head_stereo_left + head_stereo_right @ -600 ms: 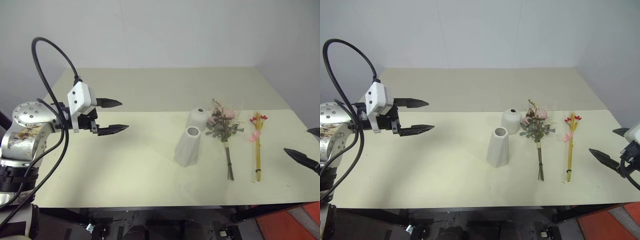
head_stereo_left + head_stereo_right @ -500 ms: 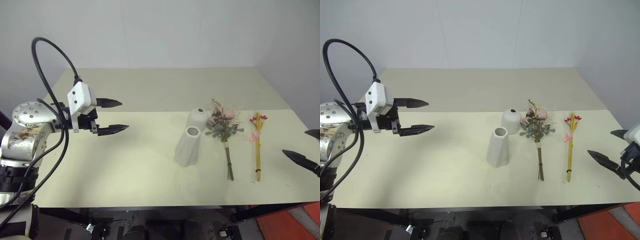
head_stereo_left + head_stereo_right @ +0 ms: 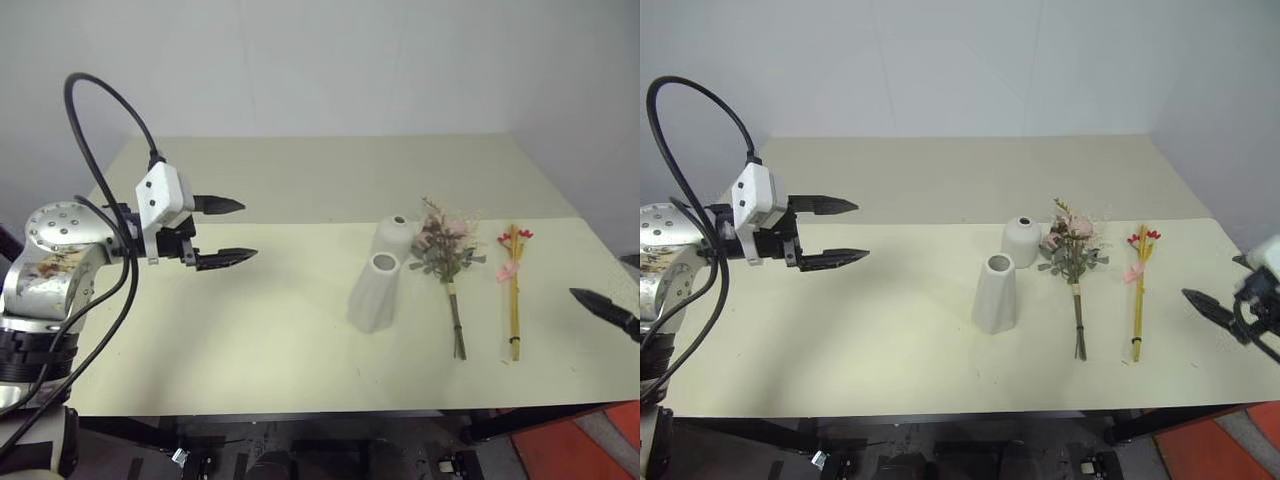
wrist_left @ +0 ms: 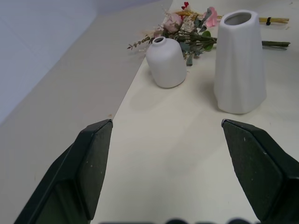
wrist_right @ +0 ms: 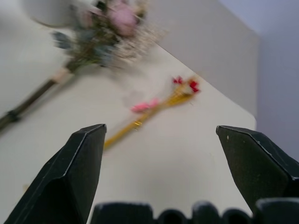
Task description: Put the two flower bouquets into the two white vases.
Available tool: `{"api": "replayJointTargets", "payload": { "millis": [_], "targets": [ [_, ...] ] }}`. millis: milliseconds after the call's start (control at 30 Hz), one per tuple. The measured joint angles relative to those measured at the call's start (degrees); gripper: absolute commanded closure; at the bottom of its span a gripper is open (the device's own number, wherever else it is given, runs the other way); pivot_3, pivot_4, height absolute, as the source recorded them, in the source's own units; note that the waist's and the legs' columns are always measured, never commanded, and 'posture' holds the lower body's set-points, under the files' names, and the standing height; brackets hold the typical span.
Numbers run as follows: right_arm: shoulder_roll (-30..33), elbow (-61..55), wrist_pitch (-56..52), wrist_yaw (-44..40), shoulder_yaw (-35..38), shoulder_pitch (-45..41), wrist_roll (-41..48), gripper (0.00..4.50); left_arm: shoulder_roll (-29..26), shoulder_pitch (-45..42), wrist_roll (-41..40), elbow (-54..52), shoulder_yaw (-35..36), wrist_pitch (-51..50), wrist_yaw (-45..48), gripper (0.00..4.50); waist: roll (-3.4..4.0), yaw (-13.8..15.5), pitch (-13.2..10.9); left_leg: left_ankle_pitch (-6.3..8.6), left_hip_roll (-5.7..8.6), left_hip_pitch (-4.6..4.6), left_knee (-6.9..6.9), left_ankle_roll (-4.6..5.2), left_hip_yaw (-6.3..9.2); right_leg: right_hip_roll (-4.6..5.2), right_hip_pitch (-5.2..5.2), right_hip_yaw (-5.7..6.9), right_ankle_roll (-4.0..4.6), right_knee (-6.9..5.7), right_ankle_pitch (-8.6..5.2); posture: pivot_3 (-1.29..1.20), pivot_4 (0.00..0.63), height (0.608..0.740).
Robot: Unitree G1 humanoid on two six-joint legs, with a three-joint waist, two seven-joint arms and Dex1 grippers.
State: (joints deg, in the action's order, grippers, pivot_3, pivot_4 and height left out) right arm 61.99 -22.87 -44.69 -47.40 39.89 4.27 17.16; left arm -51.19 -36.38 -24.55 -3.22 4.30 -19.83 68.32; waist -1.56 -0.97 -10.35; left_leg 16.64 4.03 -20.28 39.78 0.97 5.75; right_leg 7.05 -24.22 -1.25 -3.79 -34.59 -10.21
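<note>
While blurred, the rose bunch (image 5: 100, 35) crosses the frame edge.

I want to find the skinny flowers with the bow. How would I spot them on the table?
Look at the pale table and find the two white vases standing near its middle. To their right lie two bunches, side by side. The skinny one is farthest right: straight yellow-orange stalks with red berries at the top and a pink bow, much thinner than the leafy pink rose bunch beside it.

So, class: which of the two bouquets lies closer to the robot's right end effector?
The thin yellow-stalk bundle with red berries and a pink bow; the fuller pink rose bunch lies beyond it, next to the vases.
</note>
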Motion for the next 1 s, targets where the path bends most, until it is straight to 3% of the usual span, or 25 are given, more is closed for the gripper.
{"api": "replayJointTargets", "payload": {
  "millis": [67,133,267,433,567,767,1000],
  "targets": [
    [2.4,3.5,-5.2,0.6,-6.8,-6.9,0.9,0.05,0.5,-0.9,0.2,0.7,-0.8,0.2,0.2,0.45,0.00,-0.2,0.0,0.00,-0.01,0.02,0.00,0.00,-0.06,-0.01,0.01,-0.01,0.06,0.00,0.04,0.00,0.150,0.740],
    [1.2,13.9,-16.9,4.7,-16.3,-24.7,1.5,0.05,1.9,-2.3,1.0,1.9,-2.2,1.0,0.5,0.45,-0.04,-0.6,0.0,-0.02,-0.01,-0.01,0.01,-0.02,-0.13,-0.01,0.00,-0.09,0.39,0.13,0.28,0.00,0.150,0.740],
    [0.3,32.0,-27.1,7.4,-27.4,-42.3,0.4,0.05,3.4,-3.4,1.3,2.8,-3.2,1.5,0.9,0.45,-0.02,-0.3,-0.1,-0.02,0.00,-0.30,-0.08,-0.02,-0.28,-0.15,-0.34,0.06,0.49,0.17,0.34,0.00,0.150,0.740],
    [-0.2,48.7,-24.2,1.8,-43.7,-53.8,-4.2,0.05,4.0,-3.6,2.0,2.9,-3.3,2.1,1.0,0.45,0.02,-0.1,0.0,-0.35,0.11,-1.77,0.15,-0.58,-0.51,0.01,-1.96,0.02,0.50,-0.43,0.40,0.00,0.150,0.740],
    [-3.4,60.1,-19.0,-3.1,-51.7,-61.4,-8.5,0.05,5.0,-3.8,2.0,2.5,-4.0,2.2,0.9,0.45,0.02,-0.3,0.0,-0.35,0.14,-1.97,0.21,-0.57,-0.69,0.04,-2.12,-0.01,0.46,-0.32,0.49,0.00,0.150,0.740],
    [-8.5,79.1,-11.0,-10.2,-57.4,-71.5,-15.1,0.05,5.6,-3.5,2.0,1.0,-4.0,2.1,0.2,0.45,0.02,-0.9,0.0,-0.35,0.10,-1.87,0.23,-0.57,-0.80,0.01,-2.10,-0.06,0.48,-0.40,0.53,0.00,0.150,0.740],
    [-11.2,89.4,-5.9,-16.3,-60.3,-74.9,-21.4,0.05,5.3,-1.0,2.0,-0.6,-4.0,2.1,-0.5,0.45,0.02,-1.5,0.0,-0.36,0.12,-1.82,0.25,-0.59,-0.81,0.01,-2.09,-0.11,0.51,-0.45,0.57,0.00,0.150,0.740]
  ]
}}
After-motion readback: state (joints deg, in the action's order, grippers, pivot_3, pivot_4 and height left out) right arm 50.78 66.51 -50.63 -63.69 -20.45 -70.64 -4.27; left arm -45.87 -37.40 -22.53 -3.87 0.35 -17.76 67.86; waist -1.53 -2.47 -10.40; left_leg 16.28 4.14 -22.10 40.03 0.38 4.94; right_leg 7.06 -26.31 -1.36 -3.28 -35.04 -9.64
